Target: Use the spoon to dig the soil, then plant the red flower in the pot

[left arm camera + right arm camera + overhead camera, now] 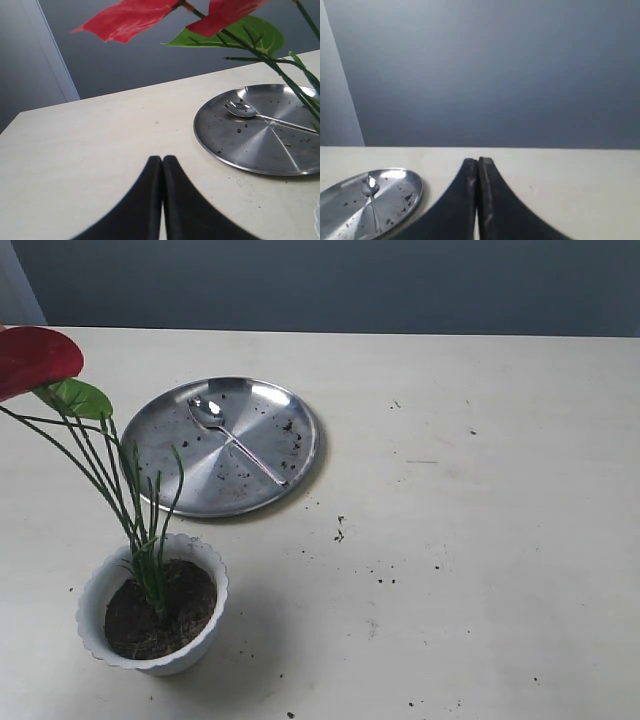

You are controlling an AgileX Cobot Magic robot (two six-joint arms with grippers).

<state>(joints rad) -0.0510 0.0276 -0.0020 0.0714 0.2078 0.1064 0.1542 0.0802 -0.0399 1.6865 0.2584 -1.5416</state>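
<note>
The white scalloped pot (97, 590) stands at the front left of the table, filled with dark soil (190, 600). The red flower (35, 358) stands in that soil, its green leaf (80, 397) and thin stems leaning left. The silver spoon (232, 438) lies on the steel plate (170, 490) behind the pot. Neither gripper shows in the exterior view. In the left wrist view my left gripper (162, 158) is shut and empty over bare table, with red petals (125, 22) and the spoon (250, 113) ahead. My right gripper (477, 160) is shut and empty too.
Loose soil specks (340, 532) lie scattered on the cream table to the right of the plate and toward the front. Crumbs also dot the plate (400, 200). A grey-blue wall (350, 280) runs behind the table's far edge.
</note>
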